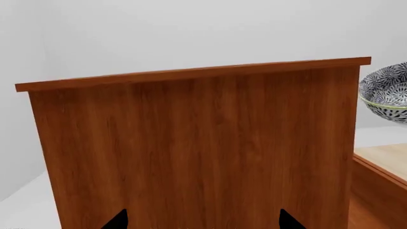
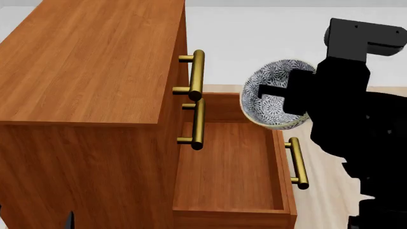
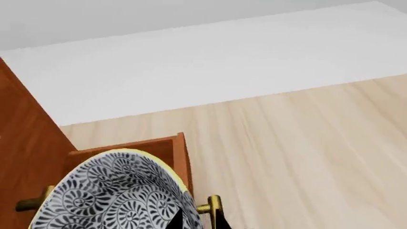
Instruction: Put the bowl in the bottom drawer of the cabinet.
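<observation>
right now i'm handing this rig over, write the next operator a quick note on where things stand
Right tool: shut on the bowl, holding it tilted on its side in the air over the back part of the open bottom drawer.
Left tool: only its fingertips show, spread apart and holding nothing, facing the side panel of the cabinet.
Done: bottom drawer is pulled out and looks empty; bowl is picked up and carried over it.
Left: lower the bowl into the drawer, level it if possible, release, and pull the right arm clear. The two upper drawers are shut.
</observation>
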You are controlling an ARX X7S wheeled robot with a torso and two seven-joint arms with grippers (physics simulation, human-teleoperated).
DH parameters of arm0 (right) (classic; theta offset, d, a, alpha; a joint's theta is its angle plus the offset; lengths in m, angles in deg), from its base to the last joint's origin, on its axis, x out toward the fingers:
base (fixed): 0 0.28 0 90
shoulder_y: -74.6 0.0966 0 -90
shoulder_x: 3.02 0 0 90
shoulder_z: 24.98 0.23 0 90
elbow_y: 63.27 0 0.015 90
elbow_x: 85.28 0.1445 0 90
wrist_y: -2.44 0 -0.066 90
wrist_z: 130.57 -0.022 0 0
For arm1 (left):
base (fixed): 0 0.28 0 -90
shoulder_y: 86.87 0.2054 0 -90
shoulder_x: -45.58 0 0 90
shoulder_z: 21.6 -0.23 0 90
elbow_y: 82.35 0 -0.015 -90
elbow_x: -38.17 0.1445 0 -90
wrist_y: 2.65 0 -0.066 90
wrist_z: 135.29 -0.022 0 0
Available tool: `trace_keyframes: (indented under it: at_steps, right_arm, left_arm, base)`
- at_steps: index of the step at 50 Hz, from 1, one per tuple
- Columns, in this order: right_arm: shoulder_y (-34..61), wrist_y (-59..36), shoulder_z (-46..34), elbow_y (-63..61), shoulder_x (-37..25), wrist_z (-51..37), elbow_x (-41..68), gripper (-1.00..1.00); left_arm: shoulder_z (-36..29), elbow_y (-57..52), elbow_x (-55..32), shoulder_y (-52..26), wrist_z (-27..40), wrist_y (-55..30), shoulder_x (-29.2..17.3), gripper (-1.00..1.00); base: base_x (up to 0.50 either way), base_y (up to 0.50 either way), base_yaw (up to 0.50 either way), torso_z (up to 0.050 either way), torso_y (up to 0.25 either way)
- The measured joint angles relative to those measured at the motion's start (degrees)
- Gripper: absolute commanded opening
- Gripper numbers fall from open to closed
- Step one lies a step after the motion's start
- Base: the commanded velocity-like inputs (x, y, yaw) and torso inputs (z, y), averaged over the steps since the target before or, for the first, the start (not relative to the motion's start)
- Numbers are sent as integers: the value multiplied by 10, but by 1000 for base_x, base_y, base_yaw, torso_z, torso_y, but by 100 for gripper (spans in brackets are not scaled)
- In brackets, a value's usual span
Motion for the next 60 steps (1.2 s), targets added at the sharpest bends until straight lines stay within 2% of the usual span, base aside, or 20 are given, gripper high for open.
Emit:
trace_keyframes:
  at_steps: [23,38,48,60]
  right_arm:
    - [49,132,-93,214,58,77,-67,-100]
    - [99,248,-128,414,101,139,-110,-100]
    - [111,292,-116,493,123,165,-151,-100]
    - [104,308,-57,525,141,186,-226,-100]
  left_arm:
    - [1,10,-5,0,3,6,-2,100]
    - [-1,16,-6,-1,5,9,-2,100]
    - [-1,21,-8,-1,5,13,-3,100]
    - [-2,27,-10,-4,6,14,-4,100]
  base:
    - [0,0,0,0,0]
    - [0,0,0,0,0]
    - [0,0,0,0,0]
    - [0,0,0,0,0]
